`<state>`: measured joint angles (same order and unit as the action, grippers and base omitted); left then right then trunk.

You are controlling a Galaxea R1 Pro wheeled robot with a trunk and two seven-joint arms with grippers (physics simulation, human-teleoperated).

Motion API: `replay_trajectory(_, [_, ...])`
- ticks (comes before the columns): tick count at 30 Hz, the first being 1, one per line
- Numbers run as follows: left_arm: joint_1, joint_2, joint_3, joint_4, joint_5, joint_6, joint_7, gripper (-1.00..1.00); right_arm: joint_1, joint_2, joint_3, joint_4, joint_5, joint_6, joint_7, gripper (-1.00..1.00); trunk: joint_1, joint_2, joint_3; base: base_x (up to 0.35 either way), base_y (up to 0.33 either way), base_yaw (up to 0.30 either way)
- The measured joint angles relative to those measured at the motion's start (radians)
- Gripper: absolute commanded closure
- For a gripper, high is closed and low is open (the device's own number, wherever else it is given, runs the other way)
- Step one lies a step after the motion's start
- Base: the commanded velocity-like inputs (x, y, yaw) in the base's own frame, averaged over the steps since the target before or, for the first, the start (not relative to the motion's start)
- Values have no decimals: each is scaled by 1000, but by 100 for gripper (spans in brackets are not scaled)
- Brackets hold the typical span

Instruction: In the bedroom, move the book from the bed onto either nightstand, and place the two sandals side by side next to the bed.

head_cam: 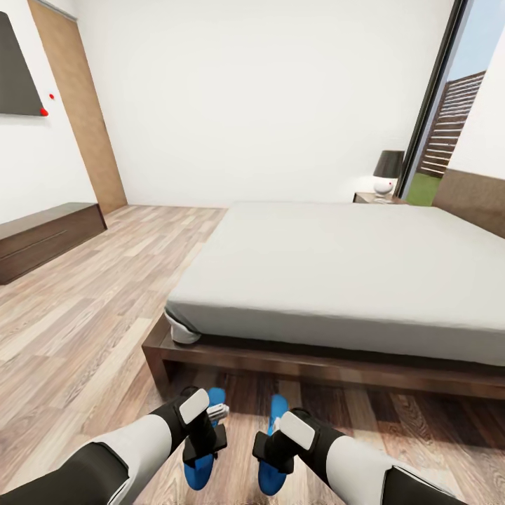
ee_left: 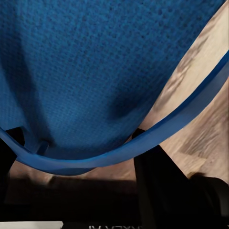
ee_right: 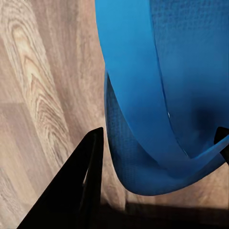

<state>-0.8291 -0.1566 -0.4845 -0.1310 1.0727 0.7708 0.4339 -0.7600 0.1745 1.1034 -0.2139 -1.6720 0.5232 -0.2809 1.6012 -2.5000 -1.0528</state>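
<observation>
two blue sandals (head_cam: 203, 449) (head_cam: 272, 449) side by side held above floor (head_cam: 84, 330) near bed (head_cam: 337, 280). left fingers (ee_left: 157, 186) and right fingers (ee_right: 81, 186) around sandal straps; clenched or not, cannot tell.

I am seeing the two bright blue sandals held near each other above the wood floor at the near side of the bed (head_cam: 337, 280): left sandal (head_cam: 200, 468), right sandal (head_cam: 272, 477), both pointing toward it.
</observation>
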Motion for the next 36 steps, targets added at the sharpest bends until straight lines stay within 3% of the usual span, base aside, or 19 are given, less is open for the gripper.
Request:
replay_trajectory(18, [0, 0, 0, -2, 6, 0, 0, 100, 0, 0, 6, -4, 3, -18, -5, 100, 8, -4, -70, 0, 0, 0])
replay_trajectory(32, [0, -5, -1, -23, 1, -5, 1, 100, 0, 0, 8, -8, 9, 64, -6, 100, 14, -8, -124, 0, 0, 0])
replay_trajectory(36, [0, -5, -1, -30, 0, -9, 1, 100, 0, 0, 8, -8, 24, 66, -7, 100, 14, -8, -124, 0, 0, 0])
